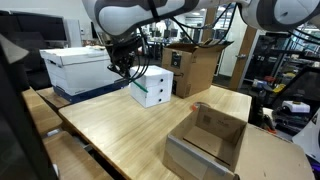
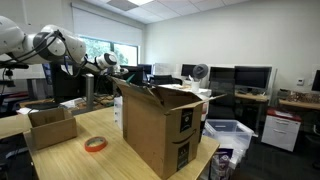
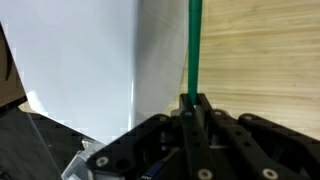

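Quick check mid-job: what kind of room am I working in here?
Most likely an office-style robotics lab. There is a row of desk monitors along the wall, a big open cardboard box on a wooden worktable, and cluttered equipment racks behind.

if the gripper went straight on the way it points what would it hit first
The gripper seems shut on a green strip at the edge of the white box, so that strip moves with it; the wooden table comes first, depth unclear.
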Robot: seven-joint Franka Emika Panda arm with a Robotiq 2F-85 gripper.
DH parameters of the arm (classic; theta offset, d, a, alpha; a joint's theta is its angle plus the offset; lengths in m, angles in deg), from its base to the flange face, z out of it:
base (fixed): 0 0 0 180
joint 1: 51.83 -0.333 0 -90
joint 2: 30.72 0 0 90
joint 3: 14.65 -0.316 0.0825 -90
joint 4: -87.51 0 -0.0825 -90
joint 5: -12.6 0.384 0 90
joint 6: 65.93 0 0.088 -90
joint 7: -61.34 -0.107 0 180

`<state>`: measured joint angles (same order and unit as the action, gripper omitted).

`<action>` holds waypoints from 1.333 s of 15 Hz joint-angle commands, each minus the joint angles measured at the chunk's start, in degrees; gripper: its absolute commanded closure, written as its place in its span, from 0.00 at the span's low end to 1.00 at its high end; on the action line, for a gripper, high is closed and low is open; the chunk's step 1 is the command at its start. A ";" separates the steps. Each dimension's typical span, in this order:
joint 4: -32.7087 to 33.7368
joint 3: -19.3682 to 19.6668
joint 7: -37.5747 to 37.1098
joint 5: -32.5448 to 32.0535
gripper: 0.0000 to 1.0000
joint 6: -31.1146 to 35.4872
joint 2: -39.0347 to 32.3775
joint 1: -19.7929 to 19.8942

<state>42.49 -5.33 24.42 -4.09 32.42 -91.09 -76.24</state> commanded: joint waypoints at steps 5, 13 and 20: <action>8.66 -0.15 -7.45 3.02 0.94 -6.20 -3.50 1.99; 10.53 -2.05 -6.99 7.34 0.94 -1.58 -3.38 3.50; 11.30 -3.69 -5.86 8.28 0.94 -2.14 -4.49 3.65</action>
<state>52.51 -7.68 17.44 2.52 30.58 -94.80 -73.49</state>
